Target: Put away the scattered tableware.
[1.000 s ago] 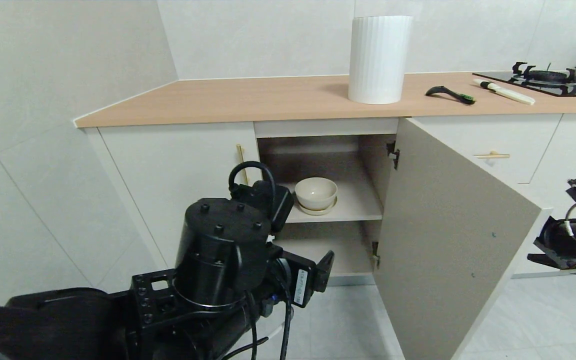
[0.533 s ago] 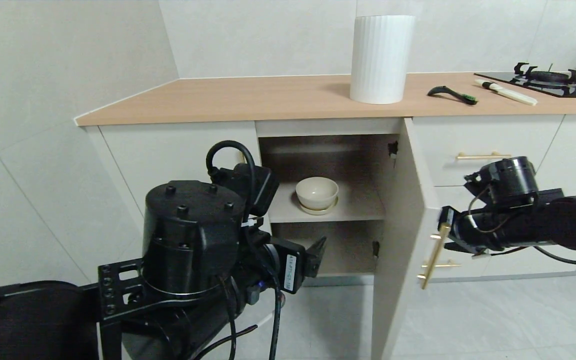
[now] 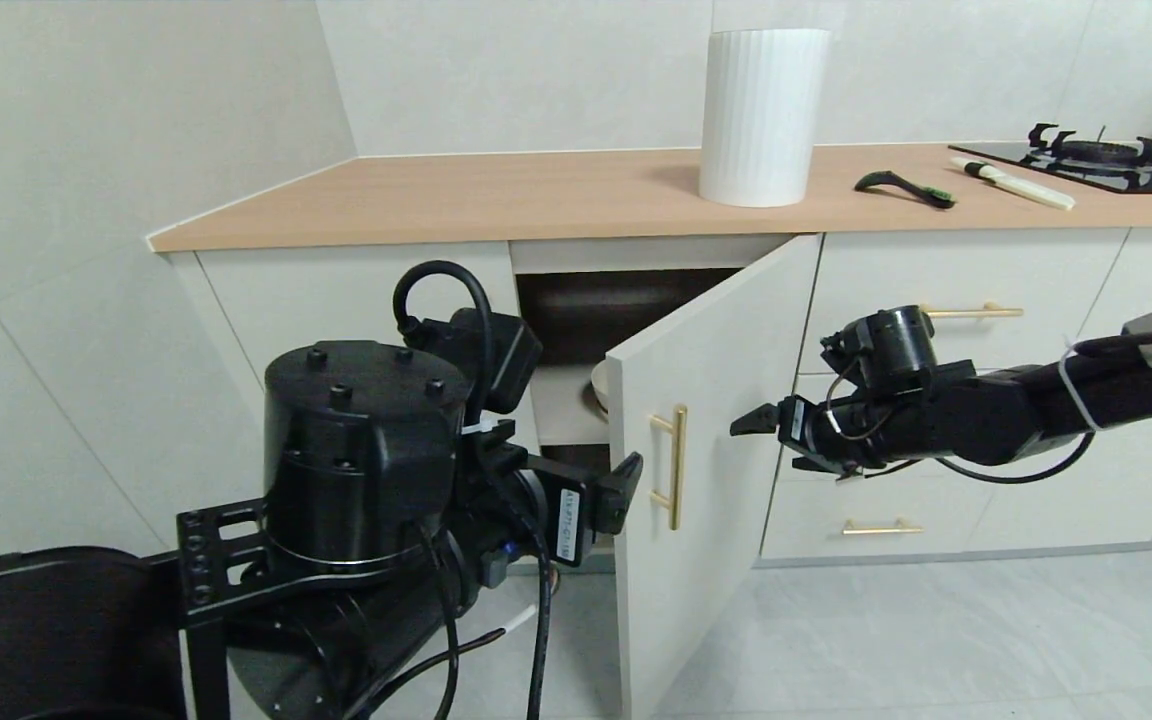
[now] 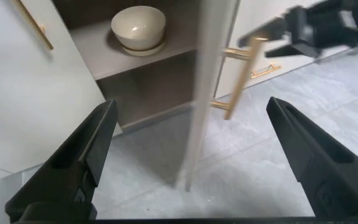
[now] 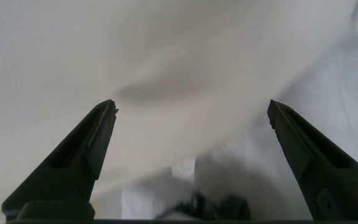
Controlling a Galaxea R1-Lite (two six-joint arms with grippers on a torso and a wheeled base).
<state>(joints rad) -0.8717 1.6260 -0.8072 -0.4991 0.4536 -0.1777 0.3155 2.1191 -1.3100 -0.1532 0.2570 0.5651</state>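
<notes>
On the cabinet's upper shelf (image 4: 104,59), behind the half-shut door (image 3: 711,400), the cream bowl (image 4: 138,25) sits on a saucer (image 4: 137,49); left gripper (image 4: 191,118) and right gripper (image 5: 191,109) both gape wide, holding nothing.

Cream bowl (image 4: 138,23), upright on matching small plate (image 4: 137,51), upper cabinet shelf (image 4: 92,53)

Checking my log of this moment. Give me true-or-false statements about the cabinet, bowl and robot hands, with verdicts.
The bowl sits on the cabinet shelf. True.
The cabinet door is fully shut. False: it stands partly open.
The right hand grips the door handle. False: it is open, beside the handle.
A white ribbed container stands on the counter. True.
The left hand holds the bowl. False: it is open and empty.
</notes>
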